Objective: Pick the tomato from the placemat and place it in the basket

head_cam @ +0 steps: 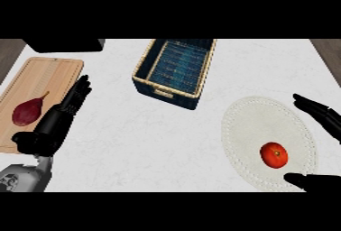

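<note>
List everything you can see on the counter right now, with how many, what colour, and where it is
tomato: one, red, on the placemat, lower right
placemat: one, white, round, right side of the counter
basket: one, dark blue with a tan rim, top centre, nothing visible in it
cutting board: one, light wood, left edge
dark red vegetable: one, with a thin stem, on the cutting board
black object: one, top left corner, cut off by the view
counter: one, white marbled
left hand: one, black, fingers straight, over the cutting board's right edge
right hand: one, black, open, fingers and thumb either side of the tomato
</note>
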`<action>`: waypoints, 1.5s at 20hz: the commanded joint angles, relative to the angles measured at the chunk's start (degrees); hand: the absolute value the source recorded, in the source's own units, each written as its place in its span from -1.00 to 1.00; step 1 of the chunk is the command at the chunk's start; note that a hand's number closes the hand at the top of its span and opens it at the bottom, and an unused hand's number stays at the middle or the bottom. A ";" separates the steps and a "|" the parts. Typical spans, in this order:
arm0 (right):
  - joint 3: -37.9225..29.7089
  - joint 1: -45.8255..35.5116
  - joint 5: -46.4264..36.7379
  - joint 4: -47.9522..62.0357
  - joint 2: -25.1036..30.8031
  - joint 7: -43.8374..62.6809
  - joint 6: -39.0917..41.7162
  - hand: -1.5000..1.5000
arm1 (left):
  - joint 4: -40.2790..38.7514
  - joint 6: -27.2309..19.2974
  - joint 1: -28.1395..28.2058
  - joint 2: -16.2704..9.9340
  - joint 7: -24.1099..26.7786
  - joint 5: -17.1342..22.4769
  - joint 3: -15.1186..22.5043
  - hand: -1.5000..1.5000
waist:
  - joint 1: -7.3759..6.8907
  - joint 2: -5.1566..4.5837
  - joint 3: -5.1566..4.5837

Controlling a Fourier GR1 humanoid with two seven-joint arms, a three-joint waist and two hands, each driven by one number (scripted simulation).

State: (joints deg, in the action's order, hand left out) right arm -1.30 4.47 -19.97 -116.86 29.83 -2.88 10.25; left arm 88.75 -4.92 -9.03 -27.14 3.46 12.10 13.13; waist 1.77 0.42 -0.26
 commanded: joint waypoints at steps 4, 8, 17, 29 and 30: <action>-2.49 1.66 0.07 -7.17 15.45 14.15 17.58 -1.00 | 0.25 0.53 -0.34 0.52 0.29 -0.62 0.06 0.00 | -0.60 -0.22 0.02; -8.31 2.22 12.26 -10.93 20.62 20.31 28.81 -1.00 | 1.25 0.55 -0.02 0.65 -1.53 -1.10 0.23 0.00 | -0.64 -0.16 0.09; -26.30 2.16 26.14 -6.57 21.48 19.46 40.94 -1.00 | -2.49 3.45 -2.92 4.06 -0.65 -2.80 -3.06 0.00 | -1.25 -0.37 0.23; -17.78 2.58 5.16 -4.14 3.84 10.88 36.32 -1.00 | -0.56 6.24 -1.11 6.68 -1.81 -5.70 -5.36 0.00 | -1.77 -0.47 0.28; -19.63 7.43 0.64 -2.93 3.18 2.09 35.50 -1.00 | 0.69 5.95 -1.76 6.51 -3.47 -6.08 -5.12 0.00 | -1.44 -0.41 0.33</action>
State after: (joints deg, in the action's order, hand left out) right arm -22.51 9.11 -11.98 -122.02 37.14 6.84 48.15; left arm 89.95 0.49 -9.02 -21.45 1.37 6.75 8.62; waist 0.14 0.01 0.02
